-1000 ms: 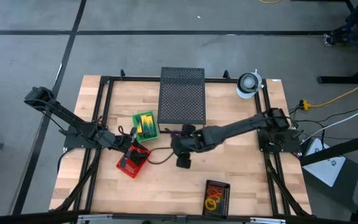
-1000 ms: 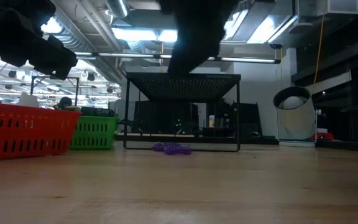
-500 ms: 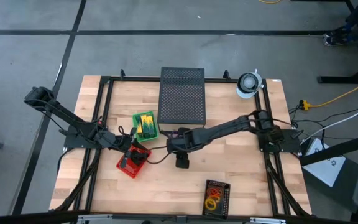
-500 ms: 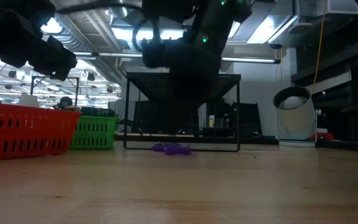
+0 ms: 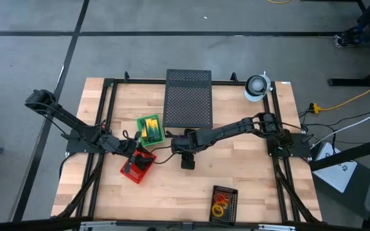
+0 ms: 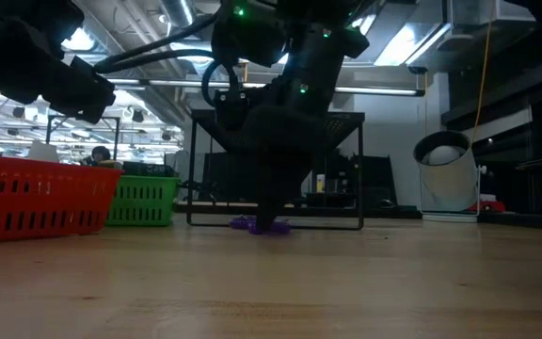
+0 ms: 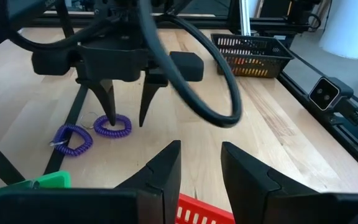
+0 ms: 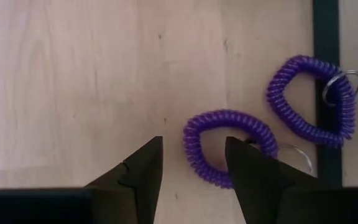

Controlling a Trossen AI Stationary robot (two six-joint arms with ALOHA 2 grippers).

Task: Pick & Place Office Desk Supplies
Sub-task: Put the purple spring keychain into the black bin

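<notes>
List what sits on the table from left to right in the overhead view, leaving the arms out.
Red basket → green basket → black perforated box → black basket holding rings → white roll.

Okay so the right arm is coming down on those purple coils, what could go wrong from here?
Risk one: the right gripper is open with only one finger inside the nearer purple coil, so closing may catch just an edge and let it slip. Risk two: the second purple coil lies close by near the black frame bar, so the lift could nudge or drag it. The left gripper waits over the red basket.
</notes>
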